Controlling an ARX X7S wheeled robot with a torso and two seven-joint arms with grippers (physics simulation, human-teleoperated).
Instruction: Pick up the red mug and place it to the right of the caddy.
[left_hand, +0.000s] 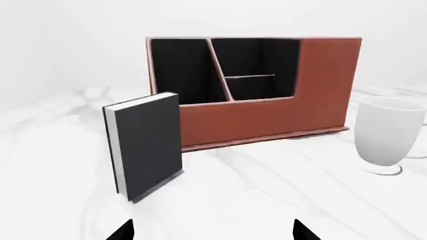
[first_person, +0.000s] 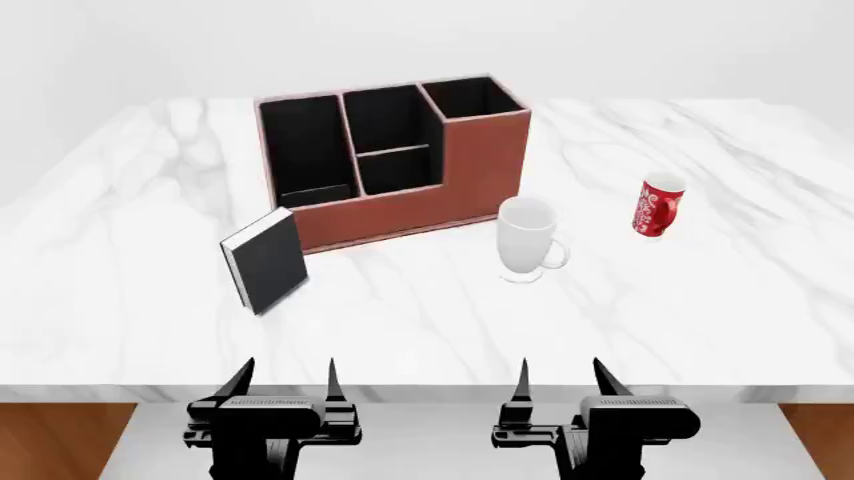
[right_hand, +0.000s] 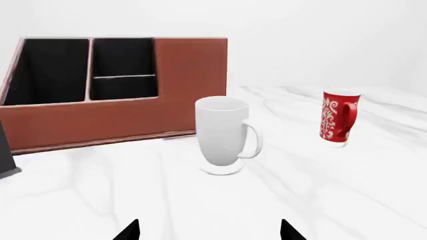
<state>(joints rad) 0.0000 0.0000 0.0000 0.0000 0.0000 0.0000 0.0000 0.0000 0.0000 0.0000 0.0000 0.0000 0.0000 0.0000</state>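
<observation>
Well beyond right gripper (first_person: 559, 375), red mug (first_person: 657, 207), upright, gripper open-jawed

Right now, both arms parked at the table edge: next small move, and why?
Probably reach the right end effector forward and right toward the red mug. Both end effectors are open and empty, the mug stands upright on that side, and the white mug sits left of that path.

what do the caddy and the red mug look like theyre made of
The caddy looks like reddish-brown leather or faux leather: matte panels, black-lined compartments. The red mug looks like glazed ceramic: smooth red wall with white swirls. Being renders, neither is certain.
</observation>
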